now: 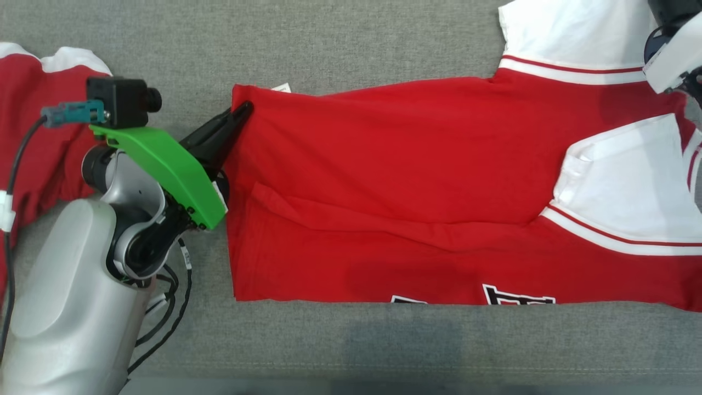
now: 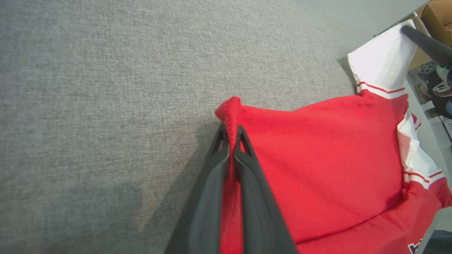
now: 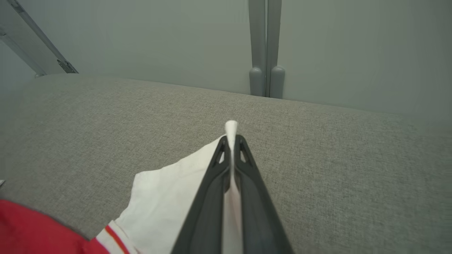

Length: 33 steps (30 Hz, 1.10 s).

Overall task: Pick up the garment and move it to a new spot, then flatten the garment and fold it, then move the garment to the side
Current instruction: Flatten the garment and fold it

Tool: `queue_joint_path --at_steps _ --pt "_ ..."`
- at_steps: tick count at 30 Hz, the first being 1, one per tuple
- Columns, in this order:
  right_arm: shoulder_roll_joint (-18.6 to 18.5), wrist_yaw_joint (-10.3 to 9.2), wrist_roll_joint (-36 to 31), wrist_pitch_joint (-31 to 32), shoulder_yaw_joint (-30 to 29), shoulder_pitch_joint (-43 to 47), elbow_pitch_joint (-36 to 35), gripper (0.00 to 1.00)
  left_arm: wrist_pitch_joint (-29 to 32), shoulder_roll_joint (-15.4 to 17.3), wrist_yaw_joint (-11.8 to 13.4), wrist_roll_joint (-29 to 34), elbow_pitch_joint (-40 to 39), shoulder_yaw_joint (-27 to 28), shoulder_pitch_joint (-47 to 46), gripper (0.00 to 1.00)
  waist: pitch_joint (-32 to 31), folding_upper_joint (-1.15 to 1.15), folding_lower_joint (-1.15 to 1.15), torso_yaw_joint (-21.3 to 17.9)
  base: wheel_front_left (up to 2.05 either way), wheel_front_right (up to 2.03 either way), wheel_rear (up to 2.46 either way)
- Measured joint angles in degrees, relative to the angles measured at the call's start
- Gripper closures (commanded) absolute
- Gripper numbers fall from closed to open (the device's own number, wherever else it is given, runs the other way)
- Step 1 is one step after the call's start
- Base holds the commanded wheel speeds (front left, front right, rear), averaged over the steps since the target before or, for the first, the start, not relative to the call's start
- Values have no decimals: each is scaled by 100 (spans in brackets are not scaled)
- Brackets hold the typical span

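Lying spread out on the grey cushion (image 1: pixel 351 340), the garment (image 1: pixel 411 181) is a red jersey with white, red-striped sleeves and dark lettering at its near edge. The left gripper (image 1: pixel 245 109) is clamped on a red corner, and the right gripper (image 3: pixel 231 139) pinches a white sleeve tip.

Reaches in from lower left with the pale left forearm (image 1: pixel 71 307) (green camera mount (image 1: pixel 164 164) at the wrist), left gripper (image 1: pixel 244 109) clamped tight on the garment (image 1: pixel 411 164). Pinches its white cloth with the right gripper (image 3: pixel 231 140), fingers pressed together.
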Motion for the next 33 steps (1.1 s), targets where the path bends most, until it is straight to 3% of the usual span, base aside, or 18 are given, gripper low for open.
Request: queue_joint_path --at_steps 15,22,33 --pt "-208 2 392 -801 -287 1078 -604 100 -726 178 0 -143 20 3 640 100 -664 0 0 -298 0 0 0" --pt "-219 -9 847 -1028 -439 2042 -927 100 -984 170 0 -233 40 -129 1031 100 -946 0 0 -394 0 0 0" --pt "-12 -260 1291 -1165 -405 3465 -1606 100 -1424 275 0 -385 148 -30 1640 100 -1282 0 0 -568 0 0 0"
